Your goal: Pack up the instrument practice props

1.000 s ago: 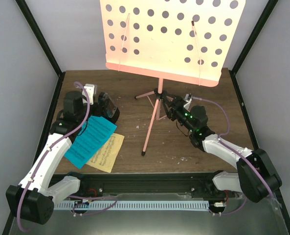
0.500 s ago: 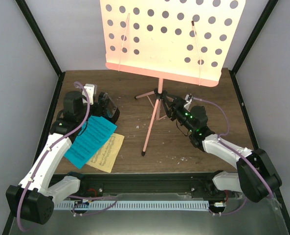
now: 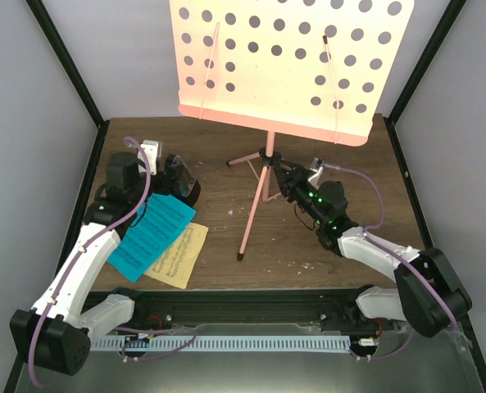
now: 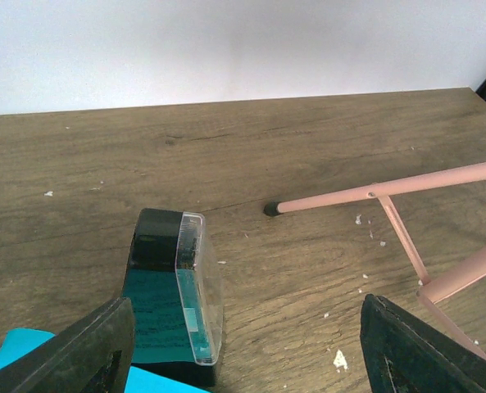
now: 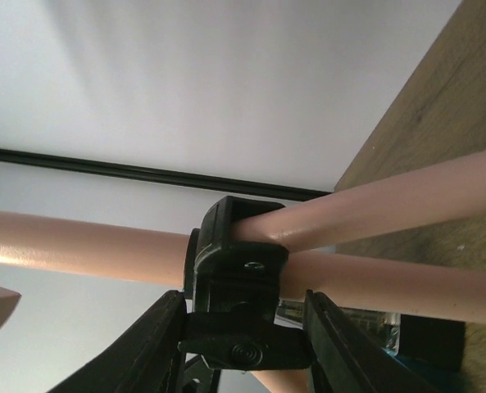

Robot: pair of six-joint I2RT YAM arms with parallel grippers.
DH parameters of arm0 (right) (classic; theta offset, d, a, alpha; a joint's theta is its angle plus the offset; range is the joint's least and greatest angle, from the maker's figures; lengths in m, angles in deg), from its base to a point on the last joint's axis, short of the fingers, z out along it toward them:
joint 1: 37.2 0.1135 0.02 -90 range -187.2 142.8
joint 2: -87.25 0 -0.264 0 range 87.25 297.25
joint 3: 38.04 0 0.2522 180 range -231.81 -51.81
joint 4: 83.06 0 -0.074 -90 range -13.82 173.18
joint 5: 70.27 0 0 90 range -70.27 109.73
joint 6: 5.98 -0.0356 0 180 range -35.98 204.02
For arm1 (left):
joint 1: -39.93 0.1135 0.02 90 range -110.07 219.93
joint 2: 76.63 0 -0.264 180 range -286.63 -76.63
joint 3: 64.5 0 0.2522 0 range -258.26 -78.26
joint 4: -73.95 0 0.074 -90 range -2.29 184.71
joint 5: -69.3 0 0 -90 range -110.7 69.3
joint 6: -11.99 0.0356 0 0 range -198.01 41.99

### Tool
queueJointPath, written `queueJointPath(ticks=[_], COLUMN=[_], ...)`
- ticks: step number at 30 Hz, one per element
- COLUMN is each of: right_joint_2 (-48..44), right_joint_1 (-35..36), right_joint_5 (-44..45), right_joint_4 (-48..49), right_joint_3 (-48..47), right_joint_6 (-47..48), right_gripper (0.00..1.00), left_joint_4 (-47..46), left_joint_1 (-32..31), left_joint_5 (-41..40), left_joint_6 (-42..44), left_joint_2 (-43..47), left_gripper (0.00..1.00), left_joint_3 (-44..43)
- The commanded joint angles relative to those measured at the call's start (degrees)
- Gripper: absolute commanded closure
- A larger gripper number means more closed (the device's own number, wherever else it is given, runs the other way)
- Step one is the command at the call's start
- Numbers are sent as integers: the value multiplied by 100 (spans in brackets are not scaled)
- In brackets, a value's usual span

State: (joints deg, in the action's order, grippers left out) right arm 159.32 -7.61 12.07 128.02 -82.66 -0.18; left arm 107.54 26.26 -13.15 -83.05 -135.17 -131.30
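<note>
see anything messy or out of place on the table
Small white flecks are scattered over the wooden table, mostly near the pink stand legs, like stray debris. The cyan page lies crooked across the pale-yellow page, both skewed to the table's edges. Nothing looks broken.

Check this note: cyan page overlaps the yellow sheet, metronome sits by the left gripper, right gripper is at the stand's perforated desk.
One error: the right gripper is at the black leg collar on the stand's pole, not the perforated desk; the right wrist view shows it. The rest holds.
</note>
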Motion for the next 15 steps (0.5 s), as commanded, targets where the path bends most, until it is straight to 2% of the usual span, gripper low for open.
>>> queueJointPath(ticks=[1,5,7,9,12,15], right_joint_2=[-1,-49,-87,-134,-288,-571], right_joint_1=[68,74,74,78,76,74], right_joint_5=[379,482,461,417,402,487], right_joint_4=[185,200,226,138,-73,-418], right_joint_3=[191,219,208,122,52,79], right_joint_6=[1132,1736,1778,1730,1403,812], right_gripper=[68,68,65,54,30,18], left_joint_4=[-8,-13,-12,-19,-16,-22], left_joint_1=[-26,-28,-22,-26,-22,-22], left_joint_5=[-34,-26,-32,-23,-34,-43], left_joint_6=[83,87,90,92,91,95], left_joint_2=[36,36,36,20,18,27], left_gripper=[25,25,25,25,25,25], left_joint_3=[-23,-12,-10,-14,-14,-9])
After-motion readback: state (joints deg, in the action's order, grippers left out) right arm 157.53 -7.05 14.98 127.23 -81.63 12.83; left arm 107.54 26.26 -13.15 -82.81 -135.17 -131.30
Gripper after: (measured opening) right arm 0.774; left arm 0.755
